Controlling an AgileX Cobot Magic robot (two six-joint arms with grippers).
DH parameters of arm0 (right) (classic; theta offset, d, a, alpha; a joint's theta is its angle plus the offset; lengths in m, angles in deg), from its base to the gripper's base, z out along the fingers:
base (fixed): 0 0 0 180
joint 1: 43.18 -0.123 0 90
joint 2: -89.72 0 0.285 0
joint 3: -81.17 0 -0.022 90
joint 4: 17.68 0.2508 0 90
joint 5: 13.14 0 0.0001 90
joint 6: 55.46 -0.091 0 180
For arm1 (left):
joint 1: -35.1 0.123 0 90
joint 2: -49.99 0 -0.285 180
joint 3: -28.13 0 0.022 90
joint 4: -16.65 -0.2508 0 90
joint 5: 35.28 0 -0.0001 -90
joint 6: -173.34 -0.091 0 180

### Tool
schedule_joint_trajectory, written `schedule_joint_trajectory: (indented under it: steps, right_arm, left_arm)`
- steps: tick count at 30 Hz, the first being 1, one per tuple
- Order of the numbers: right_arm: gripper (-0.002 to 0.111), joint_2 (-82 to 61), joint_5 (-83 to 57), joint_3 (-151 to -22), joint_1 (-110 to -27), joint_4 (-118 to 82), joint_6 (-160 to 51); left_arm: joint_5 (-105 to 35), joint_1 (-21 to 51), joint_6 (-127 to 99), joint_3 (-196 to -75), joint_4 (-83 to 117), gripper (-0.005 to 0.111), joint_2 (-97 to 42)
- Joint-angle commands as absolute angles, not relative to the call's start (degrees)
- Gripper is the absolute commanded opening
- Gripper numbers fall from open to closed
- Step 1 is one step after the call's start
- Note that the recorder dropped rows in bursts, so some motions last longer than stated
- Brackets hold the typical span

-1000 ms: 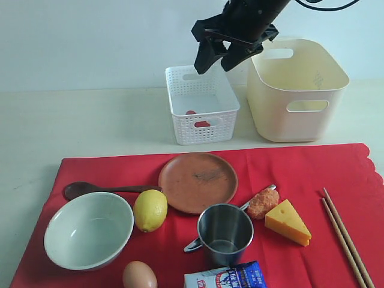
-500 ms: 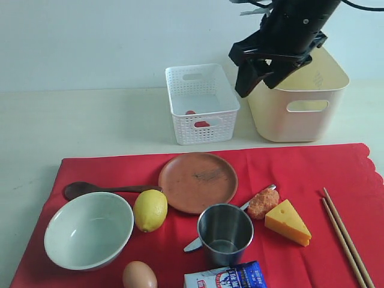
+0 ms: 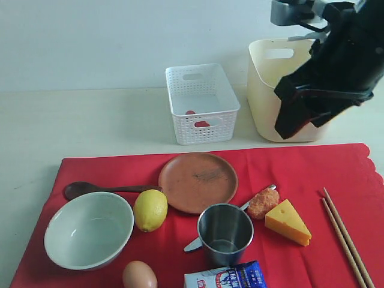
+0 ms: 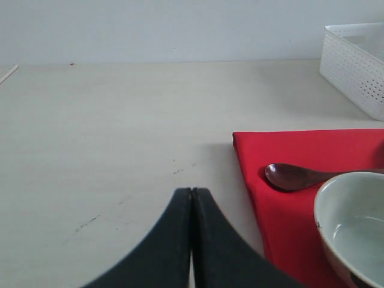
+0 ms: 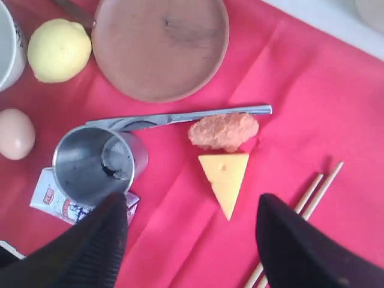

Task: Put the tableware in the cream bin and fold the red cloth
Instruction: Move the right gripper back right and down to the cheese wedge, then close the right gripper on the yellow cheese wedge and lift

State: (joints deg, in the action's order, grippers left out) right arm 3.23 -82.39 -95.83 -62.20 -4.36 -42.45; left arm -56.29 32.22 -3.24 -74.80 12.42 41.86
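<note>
1. The right gripper (image 3: 307,120) has swung from above the white lattice basket (image 3: 201,102) across the cream bin (image 3: 261,102). It now hangs in front of the bin, over the far right part of the red cloth (image 3: 336,168). Nothing on the cloth has shifted.
2. Its jaws stand spread and hold nothing.
3. In the right wrist view the cheese (image 5: 225,174) lies between the two fingers, the steel cup (image 5: 96,165) by one and the chopsticks (image 5: 300,207) by the other.
4. The chopsticks lie side by side near the cloth's right edge, their long axis running from the bin side toward the near edge. This arm is the nearer one, and a pinch probably needs the jaws set crosswise to that line.
5. The left gripper (image 4: 192,198), pressed together, sits well above bare table beside the cloth's left edge, close to the spoon (image 4: 294,178) and bowl (image 4: 354,222).
</note>
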Motion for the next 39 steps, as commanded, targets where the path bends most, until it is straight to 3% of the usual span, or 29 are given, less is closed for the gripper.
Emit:
schedule_joint_trajectory:
  steps: [1,16,25,39]
  right_arm:
    - [0.059,-1.80,-77.98,-88.35,-62.23,-4.47,-43.37]
    - [0.059,-3.73,-66.15,-70.57,-62.49,-2.82,-30.01]
    - [0.063,1.08,-60.76,-69.93,-62.49,-1.93,-22.39]
    - [0.067,13.34,-53.75,-70.05,-62.49,-4.87,-28.31]
  left_arm:
    - [-55.84,32.35,-3.19,-74.66,12.34,0.000,42.21]
    - [-55.84,32.35,-3.19,-74.66,12.34,0.000,42.21]
    - [-55.84,32.35,-3.19,-74.66,12.34,0.000,42.21]
    - [-55.84,32.35,-3.19,-74.66,12.34,0.000,42.21]
